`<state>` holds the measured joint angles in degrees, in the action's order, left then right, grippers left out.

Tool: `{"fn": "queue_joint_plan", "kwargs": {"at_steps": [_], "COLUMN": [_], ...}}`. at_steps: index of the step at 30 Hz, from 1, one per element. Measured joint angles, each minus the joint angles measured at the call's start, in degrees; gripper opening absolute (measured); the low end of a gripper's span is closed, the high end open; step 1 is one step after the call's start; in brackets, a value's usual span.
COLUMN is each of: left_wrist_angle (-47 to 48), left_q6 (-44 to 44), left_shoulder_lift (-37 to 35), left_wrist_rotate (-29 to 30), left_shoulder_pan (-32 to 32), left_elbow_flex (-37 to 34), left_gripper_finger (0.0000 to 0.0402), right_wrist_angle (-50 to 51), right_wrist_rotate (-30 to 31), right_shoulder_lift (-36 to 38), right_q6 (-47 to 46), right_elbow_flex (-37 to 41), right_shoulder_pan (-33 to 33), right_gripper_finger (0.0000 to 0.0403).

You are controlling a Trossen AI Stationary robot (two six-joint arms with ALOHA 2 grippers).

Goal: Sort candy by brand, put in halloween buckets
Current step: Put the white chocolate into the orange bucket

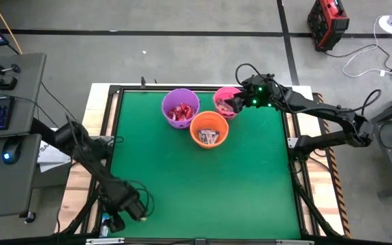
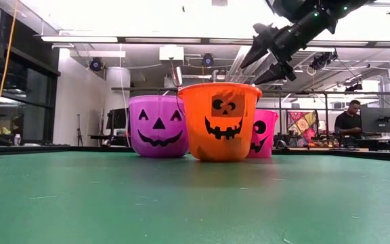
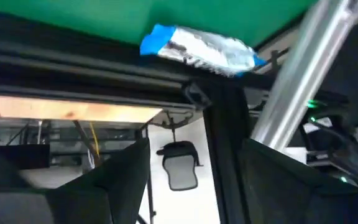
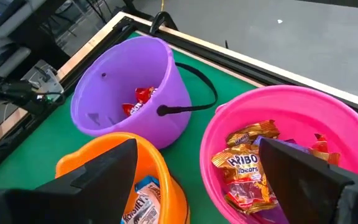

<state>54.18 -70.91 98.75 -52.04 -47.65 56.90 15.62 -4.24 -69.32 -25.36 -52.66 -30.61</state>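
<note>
Left gripper (image 1: 124,204) in motion off tabletop's (image 1: 203,184) near-left corner, fingers apart, holding nothing; one blue-and-silver wrapped candy (image 3: 197,50) lies at green edge just before it.
Purple bucket (image 1: 180,107): red sweets in.
Orange bucket (image 1: 209,129): blue-and-white wrappers in.
Pink bucket (image 1: 226,102): gold Haribo packs in.
Right gripper (image 1: 235,103) hovers over pink bucket, fingers spread, empty.
Sorting looks almost finished; only that stray candy seems left.

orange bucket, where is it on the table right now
In the high view the round orange plastic bucket sits at the table's far middle, touching the purple bucket and the pink bucket.
</note>
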Motion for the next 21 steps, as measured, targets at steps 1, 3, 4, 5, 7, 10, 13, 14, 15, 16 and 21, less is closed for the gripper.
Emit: {"fn": "queue_joint_plan", "kwargs": {"at_steps": [1, 3, 4, 5, 7, 10, 13, 14, 15, 16, 21], "left_wrist_angle": [-0.9, -3.4, -4.9, -6.8, -10.1, -11.4, -11.4, -11.4, -11.4, -11.4, -13.4], "left_q6": [0.0, -0.8, -1.0, -1.1, -1.1, -1.5, -1.5, -1.5, -1.5, -1.5, -0.2], "left_shoulder_lift": [1.1, 2.8, 3.5, 4.2, 5.6, 7.4, 8.7, 9.0, 9.3, 9.7, 11.3], "left_wrist_rotate": [-0.2, -0.3, -0.5, -0.6, -0.3, 0.0, 0.6, 1.0, 1.4, 1.6, 2.4], "left_shoulder_pan": [-0.3, -0.8, -1.1, -1.4, -1.9, -3.0, -4.1, -4.4, -4.8, -5.0, -6.7], "left_elbow_flex": [0.0, 0.0, 0.0, 0.0, 0.0, 0.0, 0.0, 0.0, 0.0, 0.0, 0.0], "left_gripper_finger": [0.0246, 0.0246, 0.0246, 0.0246, 0.0246, 0.0246, 0.0246, 0.0246, 0.0246, 0.0246, 0.0246], "right_wrist_angle": [0.0, 0.0, 0.1, 0.2, 0.4, 0.8, 1.6, 1.6, 1.6, 1.6, 1.6], "right_wrist_rotate": [-0.3, -0.4, -0.5, -0.5, -0.5, -0.5, -0.5, -0.5, -0.5, -0.5, -0.5], "right_shoulder_lift": [0.0, 0.0, 0.0, 0.0, 0.0, 0.0, 0.0, 0.0, 0.0, 0.0, 0.0], "right_q6": [0.2, 0.2, 0.3, 0.4, 0.6, 1.3, 1.4, 1.4, 1.4, 1.4, 1.2], "right_elbow_flex": [0.0, 0.0, 0.0, 0.0, 0.0, 0.0, 0.0, 0.0, 0.0, 0.0, 0.0], "right_shoulder_pan": [0.0, 0.0, 0.0, 0.0, 0.0, 0.0, 0.0, 0.0, 0.0, 0.0, 0.0], "right_gripper_finger": [0.033, 0.033, 0.033, 0.033, 0.033, 0.033, 0.033, 0.033, 0.033, 0.033, 0.033]}}
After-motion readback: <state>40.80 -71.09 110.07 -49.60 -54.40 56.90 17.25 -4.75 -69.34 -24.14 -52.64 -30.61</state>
